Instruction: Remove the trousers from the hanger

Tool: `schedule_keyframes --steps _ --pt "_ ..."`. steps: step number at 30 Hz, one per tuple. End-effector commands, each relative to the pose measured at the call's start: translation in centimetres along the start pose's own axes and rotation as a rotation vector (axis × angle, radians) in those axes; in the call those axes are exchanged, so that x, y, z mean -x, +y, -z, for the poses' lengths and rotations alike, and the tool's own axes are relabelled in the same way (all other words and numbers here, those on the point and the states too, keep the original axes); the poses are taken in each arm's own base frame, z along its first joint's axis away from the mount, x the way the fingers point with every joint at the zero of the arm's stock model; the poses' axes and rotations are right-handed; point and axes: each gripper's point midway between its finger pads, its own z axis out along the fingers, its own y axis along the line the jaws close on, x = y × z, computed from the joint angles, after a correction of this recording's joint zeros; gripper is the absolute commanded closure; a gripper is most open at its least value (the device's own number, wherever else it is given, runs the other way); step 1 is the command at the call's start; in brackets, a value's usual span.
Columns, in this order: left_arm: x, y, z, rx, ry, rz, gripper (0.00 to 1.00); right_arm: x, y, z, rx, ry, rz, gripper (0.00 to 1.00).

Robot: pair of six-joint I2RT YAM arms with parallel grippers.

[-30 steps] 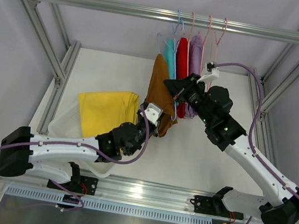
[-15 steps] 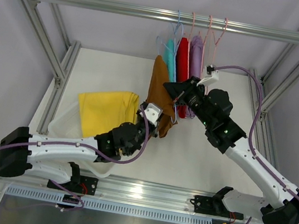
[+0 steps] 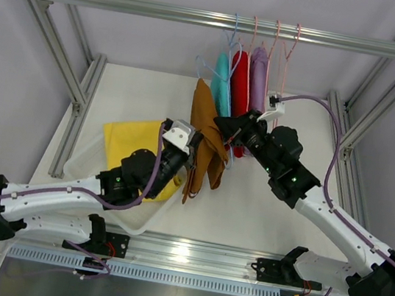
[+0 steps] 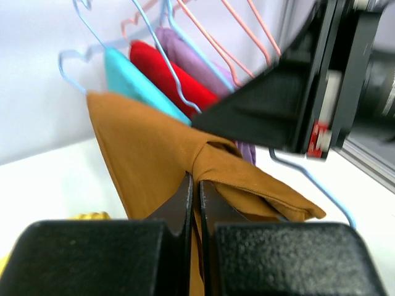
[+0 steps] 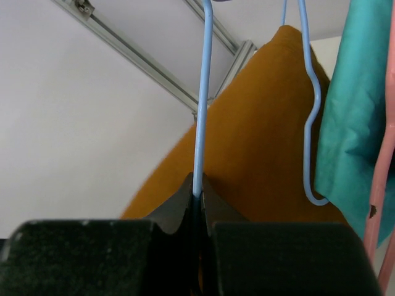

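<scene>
Where the left claw (image 4: pixel 196 184) meets cloth, its two black fingers are pressed together on a pinched fold of the brown trousers (image 4: pixel 139 139); the fold rises just past the fingertips, the main brown panel spreads up and to the left of them, and a folded flap lies off to their right. Beyond that panel, farther from the claw, the teal trousers (image 4: pixel 133 77), the red trousers (image 4: pixel 163 65) and the lilac trousers (image 4: pixel 185 52) hang side by side on wire hangers; the dark body of the right arm fills the space to the claw's upper right.

Since the right claw (image 5: pixel 196 185) is clamped on the thin wire of a blue hanger (image 5: pixel 202 92), that wire runs straight up from between its fingertips; the brown cloth sits directly behind the wire. To the claw's right another blue wire bends down into a loop, and I cannot tell whether it belongs to the same hanger; past it the teal cloth fills the right edge, with a pink wire (image 5: pixel 378 203) just beside it.

Seen from above, the two claws sit near each other with the brown trousers draped between them; to the left of the left claw, well apart from the hangers, the yellow trousers (image 3: pixel 127 145) lie folded over a white tub (image 3: pixel 79 167); beyond both claws the hanger hooks catch on a metal rail (image 3: pixel 165 13), above the white table (image 3: pixel 264 202).
</scene>
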Motion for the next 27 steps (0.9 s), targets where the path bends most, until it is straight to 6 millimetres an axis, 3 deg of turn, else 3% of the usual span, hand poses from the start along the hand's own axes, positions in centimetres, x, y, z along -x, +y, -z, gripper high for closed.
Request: schedule_keyframes --steps 1,8,17,23,27 --pt "9.5 2.6 1.1 0.055 -0.208 0.113 1.00 2.5 1.8 0.4 0.072 -0.098 0.021 1.00" --pt "13.5 4.1 2.0 0.077 -0.277 0.114 1.00 0.4 0.0 -0.3 0.040 -0.053 0.029 1.00" --pt "21.4 7.8 6.3 0.068 -0.389 0.159 1.00 -1.0 -1.9 0.2 -0.001 -0.030 0.041 1.00" --pt "24.1 11.1 9.2 0.118 -0.453 0.173 0.99 -1.7 -2.7 0.4 -0.017 -0.017 0.043 1.00" --pt "24.4 12.5 10.5 0.144 -0.468 0.182 1.00 -1.8 -3.1 0.3 -0.025 -0.012 0.049 1.00"
